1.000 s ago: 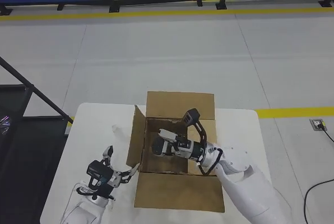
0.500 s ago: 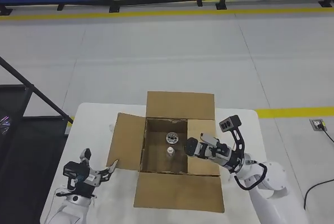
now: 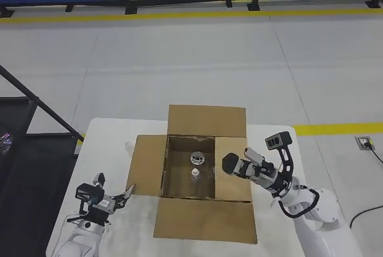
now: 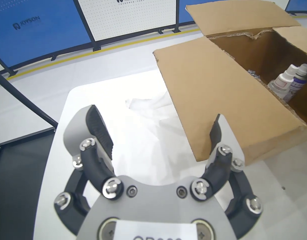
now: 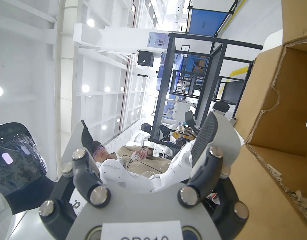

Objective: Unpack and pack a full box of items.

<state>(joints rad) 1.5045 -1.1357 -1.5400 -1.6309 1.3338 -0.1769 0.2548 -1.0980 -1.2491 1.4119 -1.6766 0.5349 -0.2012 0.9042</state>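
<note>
The cardboard box [image 3: 185, 218] stands open in the middle of the white table [image 3: 108, 138], all flaps but the right one folded outward. Inside it are a white spray bottle [image 3: 195, 173] [image 4: 283, 81] and a second bottle [image 3: 196, 157] [image 4: 301, 74], both upright. My left gripper [image 3: 116, 186] [image 4: 156, 126] is open and empty, low over the table beside the corner of the box's left flap [image 4: 206, 88]. My right gripper [image 3: 229, 164] [image 5: 145, 136] is open and empty above the right flap [image 3: 233, 177], turned sideways next to the box wall [image 5: 281, 126].
Crumpled clear plastic film [image 4: 148, 106] lies on the table left of the box. A black frame and dark platform [image 3: 18, 148] stand beside the table's left edge. There is film on the table in front of the left gripper.
The right gripper came out of the box and drew back to the right over the flap. The left flap went from upright to flat, and the left gripper moved left, away from it.
</note>
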